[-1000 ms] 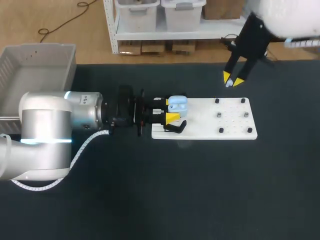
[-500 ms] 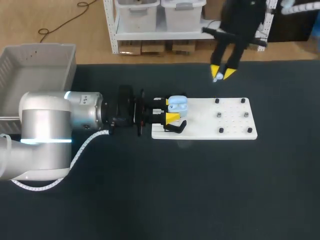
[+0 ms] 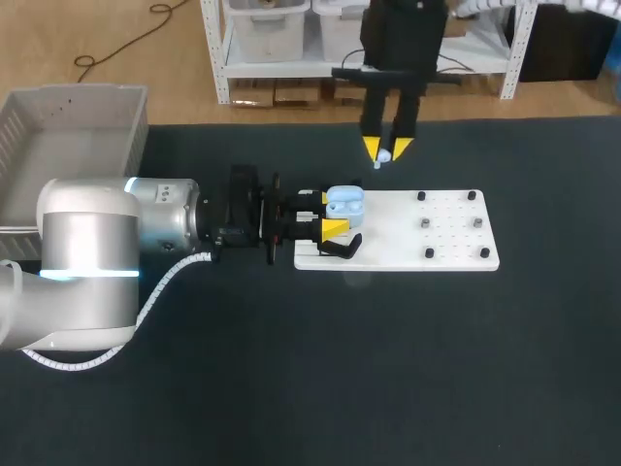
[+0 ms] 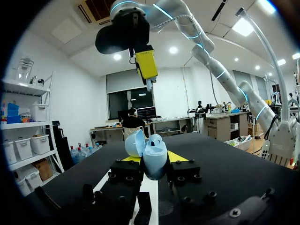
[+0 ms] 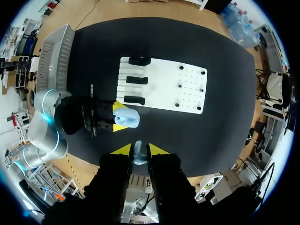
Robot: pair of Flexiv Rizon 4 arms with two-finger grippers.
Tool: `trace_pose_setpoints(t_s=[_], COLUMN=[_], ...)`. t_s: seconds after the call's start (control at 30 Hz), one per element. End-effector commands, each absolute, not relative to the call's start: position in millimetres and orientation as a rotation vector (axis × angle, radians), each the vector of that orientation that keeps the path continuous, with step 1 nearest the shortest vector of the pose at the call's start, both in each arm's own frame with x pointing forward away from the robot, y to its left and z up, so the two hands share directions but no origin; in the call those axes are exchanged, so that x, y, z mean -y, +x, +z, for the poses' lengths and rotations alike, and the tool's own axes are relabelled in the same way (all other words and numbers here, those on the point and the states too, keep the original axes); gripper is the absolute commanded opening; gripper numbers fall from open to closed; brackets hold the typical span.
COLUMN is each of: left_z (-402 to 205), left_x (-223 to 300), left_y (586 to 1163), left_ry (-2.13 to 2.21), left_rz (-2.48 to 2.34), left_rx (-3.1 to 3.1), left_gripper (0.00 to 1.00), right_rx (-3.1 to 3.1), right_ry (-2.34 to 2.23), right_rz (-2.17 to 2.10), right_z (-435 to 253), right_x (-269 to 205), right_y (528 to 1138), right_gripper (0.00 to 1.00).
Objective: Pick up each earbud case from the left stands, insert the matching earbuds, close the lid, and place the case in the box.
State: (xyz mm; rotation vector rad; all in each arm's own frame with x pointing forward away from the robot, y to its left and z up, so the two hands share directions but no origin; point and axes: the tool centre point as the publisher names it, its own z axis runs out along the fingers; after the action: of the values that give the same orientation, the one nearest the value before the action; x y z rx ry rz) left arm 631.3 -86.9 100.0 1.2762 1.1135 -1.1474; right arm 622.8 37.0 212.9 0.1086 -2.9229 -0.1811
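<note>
The right arm is cut off past the tabletop's (image 3: 388,369) far edge. Its right gripper (image 3: 385,149) points down near that edge, just beyond the far side of a white board (image 3: 446,243). The yellow tips are pinched on a tiny pale earbud (image 3: 382,156) with a rounded head and a short stem. In the right wrist view the earbud (image 5: 137,152) shows as a pale shape between the tips.

The left arm reaches in low from the left. The left gripper (image 3: 328,214) is clamped on the earbud case (image 3: 344,202), one yellow tip on each side, over the board's left end near its far corner. In the left wrist view the earbud case (image 4: 150,154) sits between the fingers. It is light blue, rounded and glossy, with its lid hinged open. Whether an earbud already sits inside cannot be told.

Black stands (image 3: 342,248) line the board's left end, partly hidden by the gripper. Small dark pegs (image 3: 427,224) dot its right half. A grey box (image 3: 131,126) sits at the tabletop's far left corner.
</note>
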Motion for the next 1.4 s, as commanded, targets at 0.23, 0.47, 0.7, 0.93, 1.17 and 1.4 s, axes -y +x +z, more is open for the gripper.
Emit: trace_pose_setpoints(t_s=[0.23,0.47,0.7,0.93,1.17,1.4], left_z=[94.6,94.6,94.6,94.6,94.6,94.6], left_x=[87.2,87.2,87.2,87.2,87.2,87.2], left_y=[631.2,631.2,631.2,631.2,631.2,631.2], left_ry=[1.265,1.265,1.265,1.265,1.265,1.265], left_rz=[-1.15,-1.15,-1.15,-1.15,-1.15,-1.15], left_rx=[-1.104,-1.104,-1.104,-1.104,-1.104,-1.104], left_gripper=[0.0,0.0,0.0,0.0,0.0,0.0], right_rx=[2.927,2.974,2.965,2.956,2.932,2.928], right_ry=[0.149,0.346,0.472,0.55,0.599,0.606], right_rz=[-0.153,-0.043,-0.023,-0.059,-0.057,0.015], right_z=[214.0,216.2,211.8,198.9,185.5,170.4], right_x=[-40.4,-60.0,-69.5,-72.4,-72.8,-81.8], right_y=[623.9,618.7,613.8,610.5,609.9,607.0], right_gripper=[0.0,0.0,0.0,0.0,0.0,0.0])
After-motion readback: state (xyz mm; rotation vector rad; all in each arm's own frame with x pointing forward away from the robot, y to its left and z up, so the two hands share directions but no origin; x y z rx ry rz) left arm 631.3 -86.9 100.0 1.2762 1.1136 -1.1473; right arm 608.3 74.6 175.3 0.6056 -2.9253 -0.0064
